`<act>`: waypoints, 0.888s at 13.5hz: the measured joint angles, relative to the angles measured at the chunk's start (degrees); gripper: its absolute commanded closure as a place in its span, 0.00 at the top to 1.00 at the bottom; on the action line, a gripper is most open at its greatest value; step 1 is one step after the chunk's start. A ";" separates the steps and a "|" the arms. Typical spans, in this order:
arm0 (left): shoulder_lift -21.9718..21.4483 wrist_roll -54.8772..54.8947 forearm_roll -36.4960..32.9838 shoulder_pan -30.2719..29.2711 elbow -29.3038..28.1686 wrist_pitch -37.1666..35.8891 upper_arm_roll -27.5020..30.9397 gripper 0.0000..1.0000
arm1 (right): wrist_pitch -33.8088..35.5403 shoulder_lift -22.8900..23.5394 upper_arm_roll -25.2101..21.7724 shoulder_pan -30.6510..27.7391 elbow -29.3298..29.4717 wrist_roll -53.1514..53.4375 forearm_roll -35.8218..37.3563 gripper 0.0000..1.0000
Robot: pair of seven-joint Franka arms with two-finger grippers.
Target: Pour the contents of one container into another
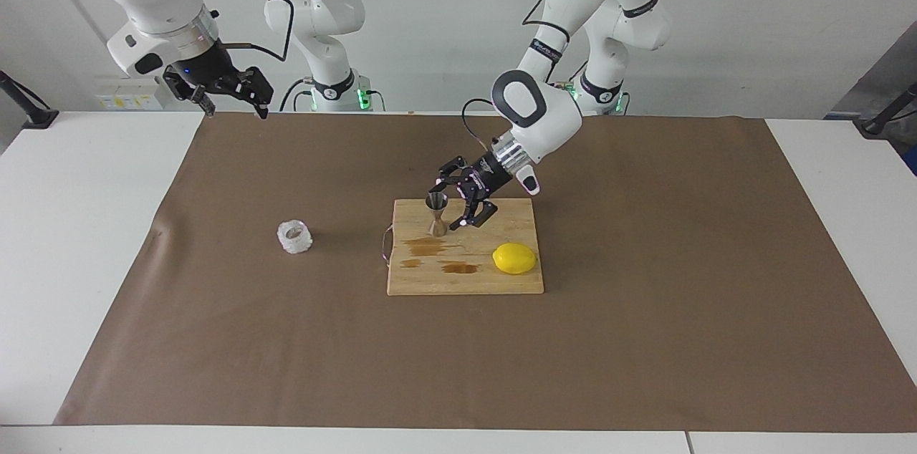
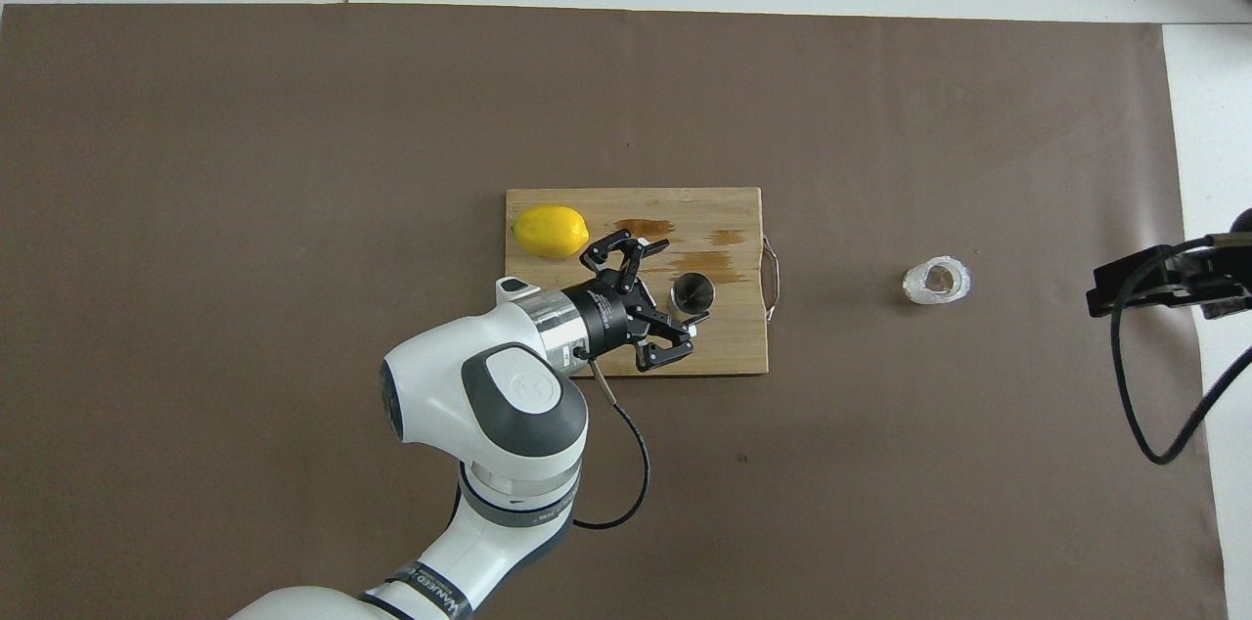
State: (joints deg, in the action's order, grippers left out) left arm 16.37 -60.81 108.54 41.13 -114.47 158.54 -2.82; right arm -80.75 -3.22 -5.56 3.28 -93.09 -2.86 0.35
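On the cutting board (image 1: pixel 466 278) mid-desk, the steel jigger (image 1: pixel 437 213) stands upright, free. Just beside it the left gripper (image 1: pixel 458 205) hovers, jaws released. Toward the right arm's end sits the glass cup (image 1: pixel 295 237). Over the desk's edge there, the right gripper (image 1: pixel 229 107) waits, jaws released.

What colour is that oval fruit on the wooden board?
Bright yellow: it is a lemon, seen best in the facing view.
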 measured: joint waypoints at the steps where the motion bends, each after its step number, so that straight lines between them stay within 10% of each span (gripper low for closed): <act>1: -0.10 0.00 0.00 0.05 -0.01 0.01 -0.07 1.00 | 0.00 -0.25 -0.06 -1.32 -0.51 -4.04 0.00 1.00; 6: -1.48 0.00 0.00 1.28 -1.13 0.76 -0.17 1.00 | 1.41 -3.48 -0.38 -9.37 -7.29 -21.36 -0.01 1.00; 12: -2.90 0.10 -1.34 1.12 -1.73 0.05 0.17 1.00 | -12.17 -8.80 -0.43 -11.16 -18.88 -48.97 -0.03 1.00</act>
State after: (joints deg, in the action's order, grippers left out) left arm 13.47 -60.70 107.20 42.24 -116.19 158.59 -2.65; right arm -92.92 -12.01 -5.98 -7.88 -111.96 -51.83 0.32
